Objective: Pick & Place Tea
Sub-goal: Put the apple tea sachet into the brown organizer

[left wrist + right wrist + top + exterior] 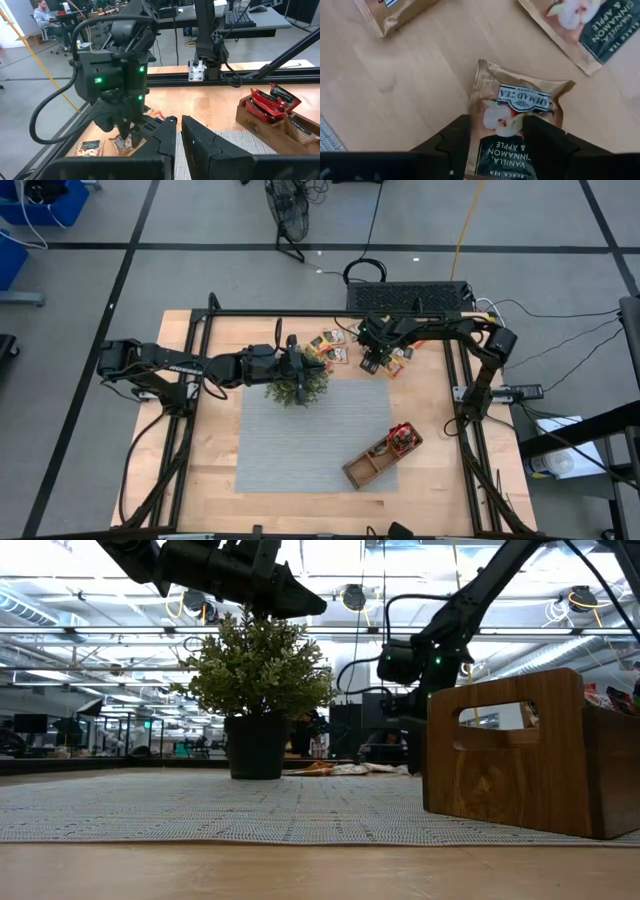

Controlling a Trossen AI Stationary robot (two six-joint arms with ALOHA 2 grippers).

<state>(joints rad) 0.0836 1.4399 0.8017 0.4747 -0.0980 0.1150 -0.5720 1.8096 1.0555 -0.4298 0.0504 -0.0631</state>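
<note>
– What is seen over the left side of the tabletop?
– The left arm is stretched out from the left edge toward the middle. Its jaws are held over the little green plant. They are pressed almost together, and nothing is held in them.

– Where is the plant placed?
– It is stood at the far edge of the grey mat, near the middle of the tabletop.

– And where is the tea found?
– Most of the sachets are spread flat on the bare wood by the far edge, just past the plant. More red sachets are packed in the end part of the wooden tray.

– What is done by the right arm?
– It is bent in from the right edge, and its jaws are lowered among the sachets at the far edge. The jaws are spread, with one gold sachet lying between them. It cannot be told if the sachet is touched.

– Where is the tray put?
– It is set at a slant on the mat's near right corner.
</note>
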